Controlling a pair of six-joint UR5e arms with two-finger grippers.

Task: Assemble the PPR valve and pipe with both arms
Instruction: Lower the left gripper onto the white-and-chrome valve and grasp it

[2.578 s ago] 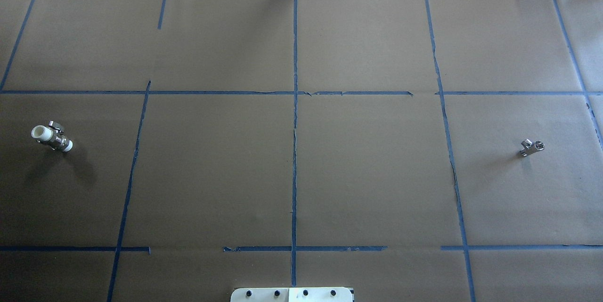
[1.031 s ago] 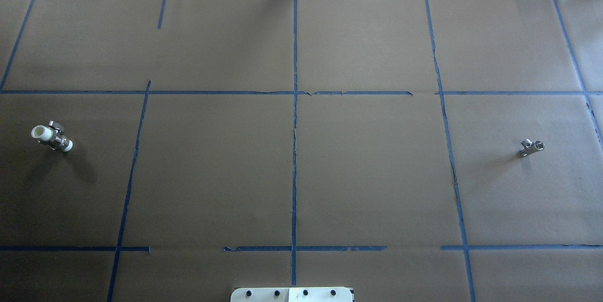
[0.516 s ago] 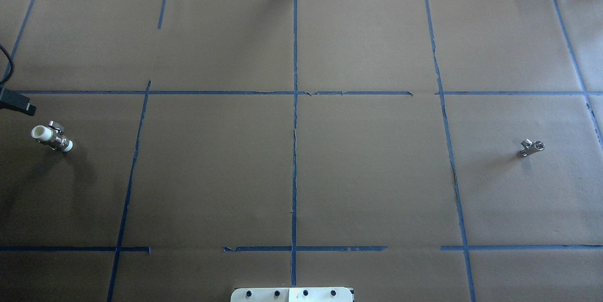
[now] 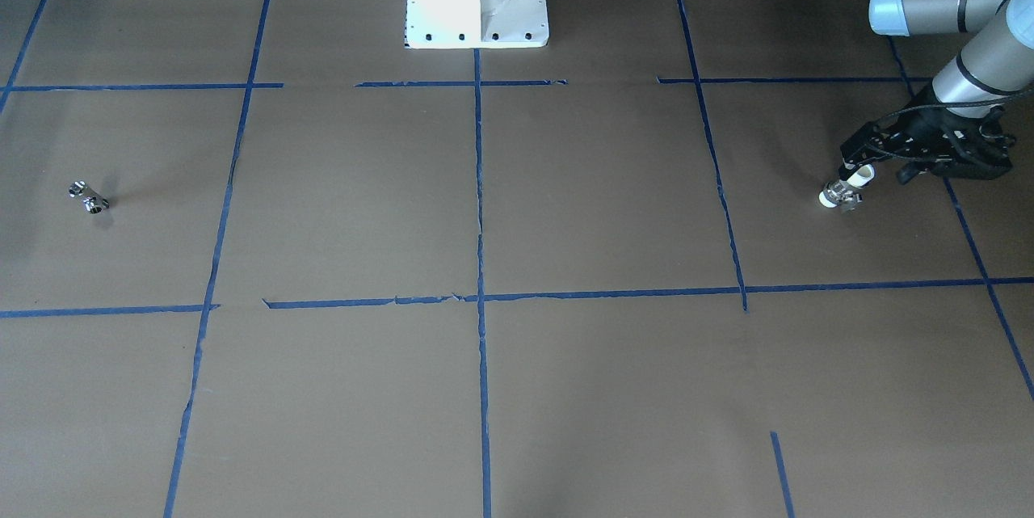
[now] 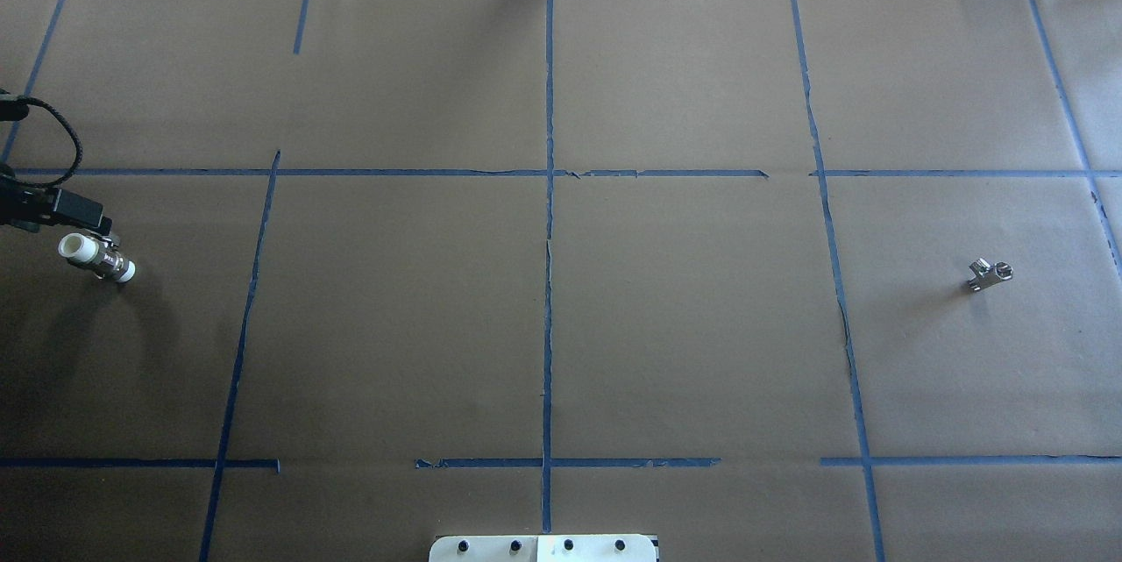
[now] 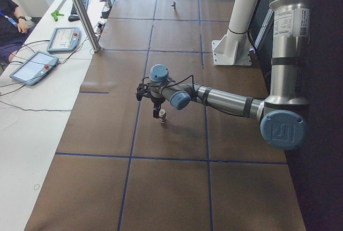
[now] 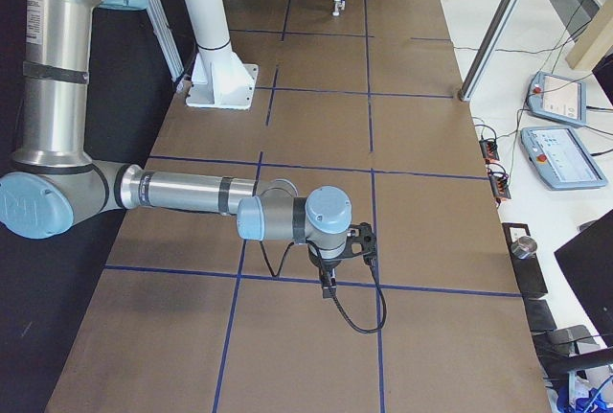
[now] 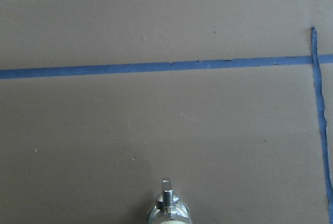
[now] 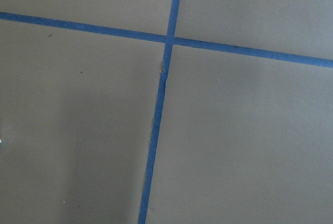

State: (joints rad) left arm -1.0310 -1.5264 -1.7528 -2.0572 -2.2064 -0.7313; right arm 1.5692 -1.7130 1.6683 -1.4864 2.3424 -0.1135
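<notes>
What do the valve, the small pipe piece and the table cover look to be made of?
The PPR valve: white matte ends, likely plastic; mirror-bright middle, apparently chromed metal. The pipe: bright glints all over, probably chromed or polished metal. The table cover: matte brown sheet taped at ragged seams, seemingly kraft paper.

No legible text or labels

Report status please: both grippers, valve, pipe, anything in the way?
Left gripper beside PPR valve, jaws open. Right gripper away from pipe, jaws unclear. Both parts on table, far apart. No obstacle seen between them.
</notes>
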